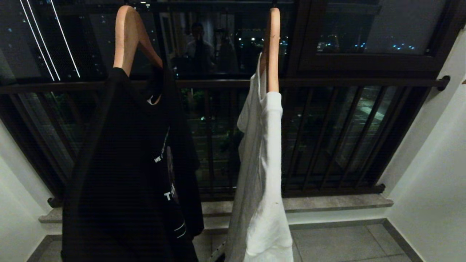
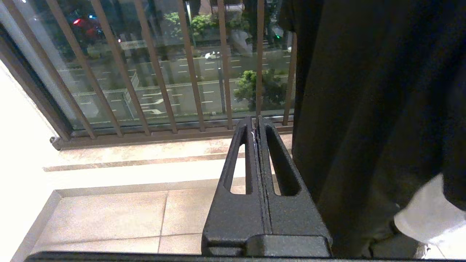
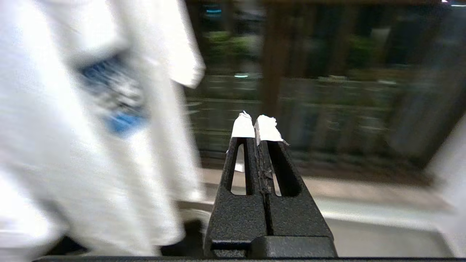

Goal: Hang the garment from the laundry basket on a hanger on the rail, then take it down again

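Note:
Two wooden hangers hang in front of the window in the head view. The left hanger (image 1: pixel 127 36) carries a black printed T-shirt (image 1: pixel 131 163). A white T-shirt (image 1: pixel 262 163) hangs on the right hanger (image 1: pixel 273 47). The rail is out of view, and part of the laundry basket shows low behind the shirts. Neither gripper shows in the head view. My left gripper (image 2: pixel 256 118) is shut and empty, low beside the black shirt (image 2: pixel 364 109). My right gripper (image 3: pixel 255 118), with white-taped tips, is shut and empty, just to the side of the white shirt (image 3: pixel 72 127), apart from it.
Dark brown window-guard bars (image 1: pixel 327 138) run across the back above a stone sill (image 1: pixel 327 203). White walls close in on the right (image 1: pixel 429 163) and on the left. Grey floor tiles (image 1: pixel 335 243) lie below. A person's reflection (image 1: pixel 198 43) shows in the glass.

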Controlling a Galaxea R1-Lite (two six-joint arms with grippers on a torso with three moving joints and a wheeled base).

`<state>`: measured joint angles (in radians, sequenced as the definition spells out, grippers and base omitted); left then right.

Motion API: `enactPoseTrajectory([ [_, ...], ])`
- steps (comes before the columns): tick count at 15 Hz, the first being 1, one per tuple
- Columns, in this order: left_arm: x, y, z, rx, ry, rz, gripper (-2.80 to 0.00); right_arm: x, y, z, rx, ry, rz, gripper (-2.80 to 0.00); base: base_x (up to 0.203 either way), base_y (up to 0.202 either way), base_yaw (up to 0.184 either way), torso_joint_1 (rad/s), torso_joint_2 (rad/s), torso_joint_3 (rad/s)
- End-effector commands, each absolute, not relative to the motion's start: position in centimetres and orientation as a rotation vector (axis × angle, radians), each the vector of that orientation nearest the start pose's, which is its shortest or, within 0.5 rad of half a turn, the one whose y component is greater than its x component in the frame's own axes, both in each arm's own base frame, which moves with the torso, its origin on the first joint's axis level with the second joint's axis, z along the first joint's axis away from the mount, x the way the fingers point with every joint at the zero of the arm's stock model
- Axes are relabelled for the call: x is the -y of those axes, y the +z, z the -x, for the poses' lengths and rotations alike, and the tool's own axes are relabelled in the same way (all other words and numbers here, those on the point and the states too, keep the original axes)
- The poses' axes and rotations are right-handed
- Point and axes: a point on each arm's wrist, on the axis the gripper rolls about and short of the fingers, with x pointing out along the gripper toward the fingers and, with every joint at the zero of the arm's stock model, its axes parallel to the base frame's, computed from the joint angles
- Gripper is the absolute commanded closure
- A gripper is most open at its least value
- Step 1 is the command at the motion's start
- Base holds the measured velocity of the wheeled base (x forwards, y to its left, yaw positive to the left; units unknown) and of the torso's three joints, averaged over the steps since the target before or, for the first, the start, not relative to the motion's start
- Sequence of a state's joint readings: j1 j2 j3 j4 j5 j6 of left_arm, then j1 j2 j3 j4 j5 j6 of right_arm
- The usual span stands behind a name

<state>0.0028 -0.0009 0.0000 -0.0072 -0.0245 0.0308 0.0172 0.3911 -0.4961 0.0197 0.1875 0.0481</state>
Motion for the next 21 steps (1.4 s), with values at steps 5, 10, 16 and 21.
enactPoseTrajectory([
  [5, 0.1, 7.5, 2.3, 0.006, -0.021, -0.031, 0.0, -1.3, 32.0, -8.3, -0.026, 0.546, -0.169, 0.0, 0.0, 0.0, 0.0, 0.0, 0.0, 0.0],
  [10, 0.1, 7.5, 2.3, 0.006, -0.021, -0.031, 0.0, -4.0, 36.4, -13.9, -0.102, 0.89, -0.286, 0.0, 0.0, 0.0, 0.0, 0.0, 0.0, 0.0],
  [16, 0.1, 7.5, 2.3, 0.006, -0.021, -0.031, 0.0, -9.1, 37.1, -19.9, -0.207, 1.204, -0.281, 0.0, 0.0, 0.0, 0.0, 0.0, 0.0, 0.0],
  [21, 0.1, 7.6, 2.3, 0.008, -0.021, -0.031, 0.0, -9.8, 38.2, -22.7, -0.191, 1.379, -0.242, 0.0, 0.0, 0.0, 0.0, 0.0, 0.0, 0.0],
])
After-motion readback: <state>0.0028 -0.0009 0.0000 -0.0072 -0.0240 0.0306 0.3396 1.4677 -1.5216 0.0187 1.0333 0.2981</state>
